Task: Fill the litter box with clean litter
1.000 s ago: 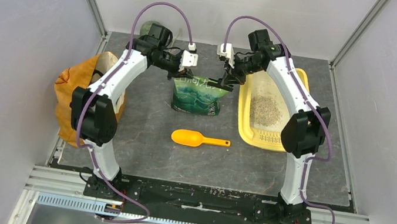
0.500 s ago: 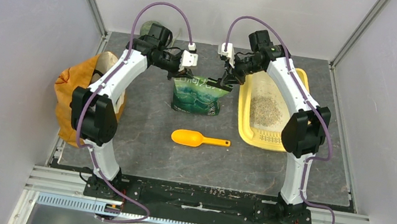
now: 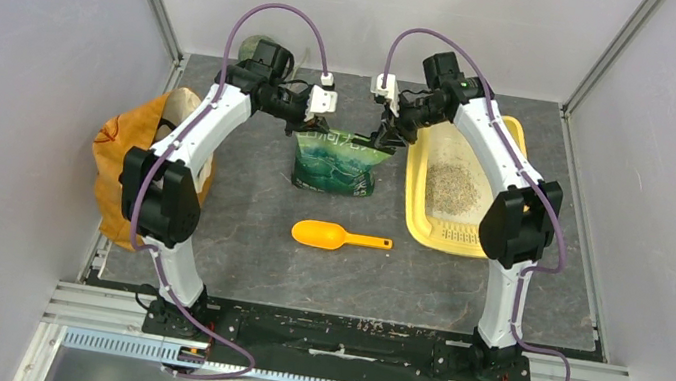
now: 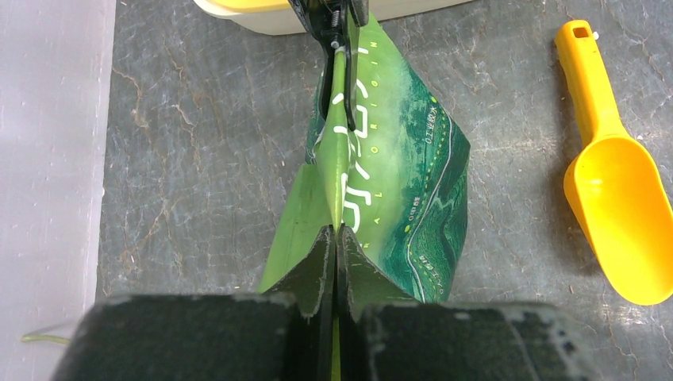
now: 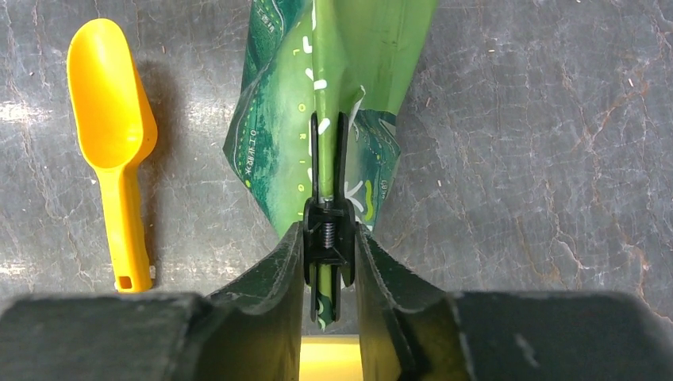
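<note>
At the counter's (image 3: 236, 236) 12 o'clock end, left pincer (image 4: 333, 242) is clamped on the pouch (image 4: 405, 175) top, steadying it so right pincer (image 5: 329, 246), opening around the clip (image 5: 328, 226), can probably pull it off

The right arm (image 3: 494, 145) covers part of the litter box (image 3: 412, 198); the left arm (image 3: 207, 126) hides part of the orange bag (image 3: 116, 157).

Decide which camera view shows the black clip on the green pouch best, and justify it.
Right wrist: the black clip, spring included, sits close-up between the jaws of the right gripper, on the top edge of the green pouch. Left wrist shows it small at the far end. Top external barely resolves it.
</note>
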Controlling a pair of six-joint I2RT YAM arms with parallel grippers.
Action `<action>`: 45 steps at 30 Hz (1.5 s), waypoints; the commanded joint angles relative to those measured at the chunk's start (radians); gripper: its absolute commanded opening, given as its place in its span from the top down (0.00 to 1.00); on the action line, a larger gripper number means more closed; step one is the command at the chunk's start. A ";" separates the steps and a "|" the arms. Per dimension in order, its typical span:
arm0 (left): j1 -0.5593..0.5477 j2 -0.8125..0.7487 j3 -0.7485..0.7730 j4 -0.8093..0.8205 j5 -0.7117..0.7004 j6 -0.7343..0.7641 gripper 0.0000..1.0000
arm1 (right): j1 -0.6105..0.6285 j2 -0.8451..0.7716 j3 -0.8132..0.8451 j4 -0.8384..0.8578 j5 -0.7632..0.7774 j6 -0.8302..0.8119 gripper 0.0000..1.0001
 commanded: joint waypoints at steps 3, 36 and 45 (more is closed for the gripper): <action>-0.009 0.012 0.034 -0.001 0.039 0.009 0.98 | 0.010 -0.014 -0.009 0.038 -0.020 0.003 0.54; -0.012 -0.050 0.085 0.068 -0.078 -0.234 0.23 | -0.052 -0.159 0.048 0.333 0.025 0.585 0.03; -0.007 -0.013 0.459 0.029 -0.367 -0.687 0.13 | -0.204 -0.217 0.049 0.591 0.139 1.032 0.03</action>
